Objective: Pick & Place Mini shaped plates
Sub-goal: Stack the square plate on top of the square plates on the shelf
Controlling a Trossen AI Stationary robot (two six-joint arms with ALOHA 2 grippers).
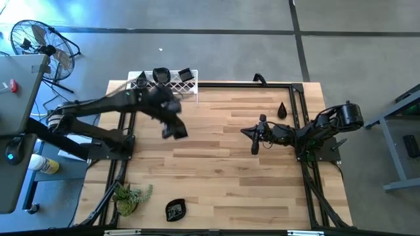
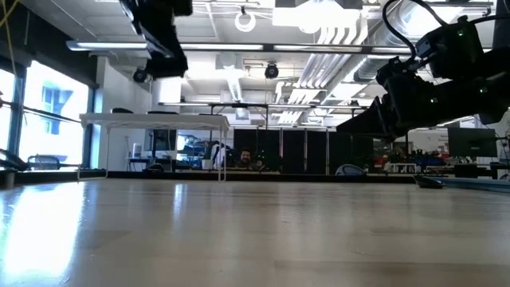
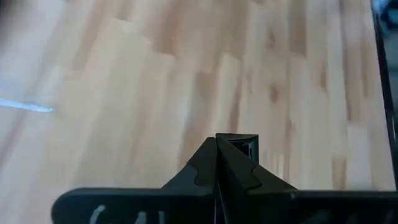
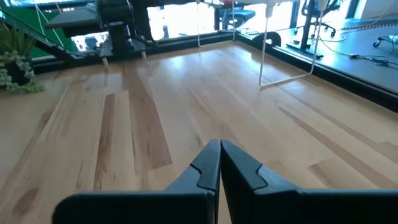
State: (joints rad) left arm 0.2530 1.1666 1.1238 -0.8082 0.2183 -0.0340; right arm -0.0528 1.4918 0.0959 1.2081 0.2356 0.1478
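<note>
Looking down on the wooden desk, we see the left arm moving and the right arm idle above bare planks at mid-frame. At upper left, the white wire rack straddles the desk's top edge with three mini shaped plates resting on it; a fourth black plate lies alone near the bottom edge, left of centre, beside the small green plant; a fifth, teardrop plate sits at upper right.

The left gripper hangs raised just below the rack, its fingers clenched on a small black plate in its wrist view. The right gripper, right of centre, is likewise clenched but empty.

We judge the left arm nearer the rack plates, which lie toward the frame's top from it; the teardrop, pointing up-frame, lies up and right of the right gripper.
</note>
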